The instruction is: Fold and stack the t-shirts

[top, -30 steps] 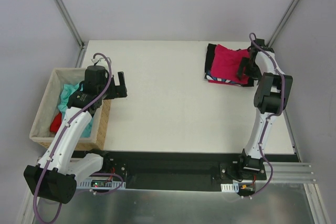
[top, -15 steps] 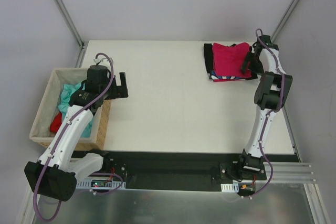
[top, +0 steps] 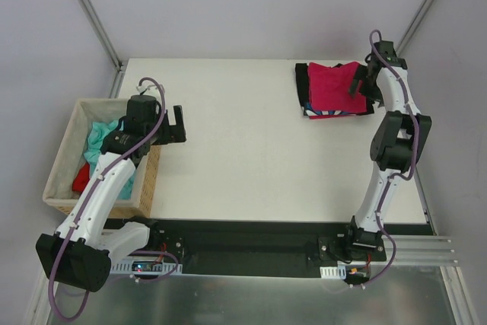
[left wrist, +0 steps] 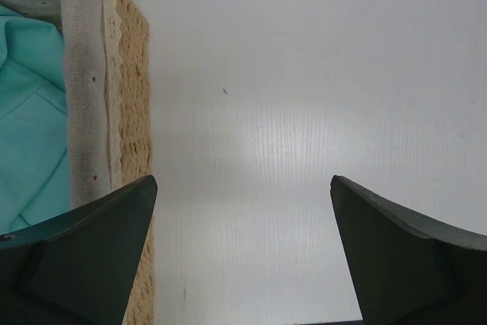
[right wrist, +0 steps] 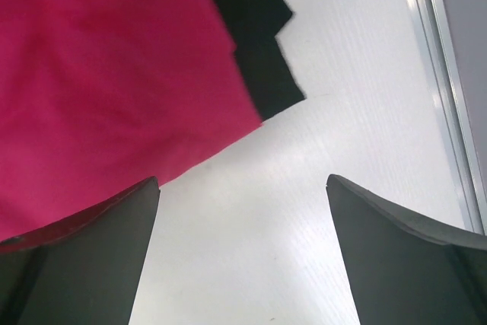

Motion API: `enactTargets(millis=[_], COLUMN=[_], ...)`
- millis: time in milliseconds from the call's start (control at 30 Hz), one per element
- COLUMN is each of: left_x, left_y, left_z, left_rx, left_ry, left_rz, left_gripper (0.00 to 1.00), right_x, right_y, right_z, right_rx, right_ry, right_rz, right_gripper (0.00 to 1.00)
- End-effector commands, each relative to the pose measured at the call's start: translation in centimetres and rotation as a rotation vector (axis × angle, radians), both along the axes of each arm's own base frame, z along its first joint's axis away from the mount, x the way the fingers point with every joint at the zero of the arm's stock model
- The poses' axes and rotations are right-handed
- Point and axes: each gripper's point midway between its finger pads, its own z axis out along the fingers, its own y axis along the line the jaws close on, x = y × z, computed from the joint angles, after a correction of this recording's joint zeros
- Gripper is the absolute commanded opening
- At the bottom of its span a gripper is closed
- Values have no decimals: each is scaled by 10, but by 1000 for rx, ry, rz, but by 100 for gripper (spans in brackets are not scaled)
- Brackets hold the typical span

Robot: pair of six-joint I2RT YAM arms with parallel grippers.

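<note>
Change: the right arm has drawn up and back toward the far right corner. The right gripper now stands at the right edge of the stack rather than across it. The magenta t-shirt, rumpled and askew a second ago, now lies flat and square. The left arm has hardly shifted.
Basket: the wicker basket sits at the near left, against the left edge of the table.
Teal t-shirt: bunched along the right side of the basket, unfolded, with no clear long axis.
Red t-shirt: crumpled in the near half of the basket, partly under the left arm.
Left gripper: fingers wide apart and holding nothing. It hangs over bare table just right of the basket's right wall. The teal cloth lies beside it on the other side of that wall, not touching.
Stack: it lies in the far right part of the table, its long side running left to right, its edges square to the table's. Which end is the neck cannot be told.
Layers: magenta is on top. The black t-shirt shows along the left and far edges, and the striped t-shirt peeks out along the near edge.
Right gripper: jaws spread and empty. In the wrist view a magenta corner runs beneath one finger, with black edges jutting past it and bare table between the fingers. Whether it touches the cloth cannot be told.
</note>
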Motion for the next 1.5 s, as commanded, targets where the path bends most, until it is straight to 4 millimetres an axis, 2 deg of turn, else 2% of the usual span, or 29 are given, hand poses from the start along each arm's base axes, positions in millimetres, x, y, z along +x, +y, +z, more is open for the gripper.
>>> enactTargets(millis=[0,33,100,133,233,367,533,600,733,967,1100,1467], left_x=[2,1,1,1,1,1,2,2,2,3,2,1], left_y=[-2,-2,-1,-1,0,2,3,2,3,5,5,6], left_z=[3,3,2,3,2,1,-1,-2,-3,-3,-3,-3], left_rx=[-4,-4,0,0,6,15,18,19,22,28,28,34], left_ry=[-25,-25,-25,-26,-27,-26,-21,-16,-14,-15,-16,-21], left_rz=[-5,-3,-2,-2,3,10,12,12,14,21,20,25], left_gripper=[99,99,99,99,99,99,99,99,99,99,99,99], right_x=[5,9,15,18,27,35,40,42,45,48,52,46], right_y=[52,64,88,103,132,158,182,188,203,222,225,224], right_z=[82,77,80,67,56,19,-3,-13,-18,0,-1,-47], right_rx=[-19,4,23,37,56,119,174,186,232,216,229,236], right_ry=[-149,-142,-143,-116,-105,-57,-35,-17,-15,-56,-60,28], right_rz=[124,151,201,235,293,327,369,384,417,465,461,440], right_gripper=[96,96,97,97,96,96,97,97,96,97,97,97])
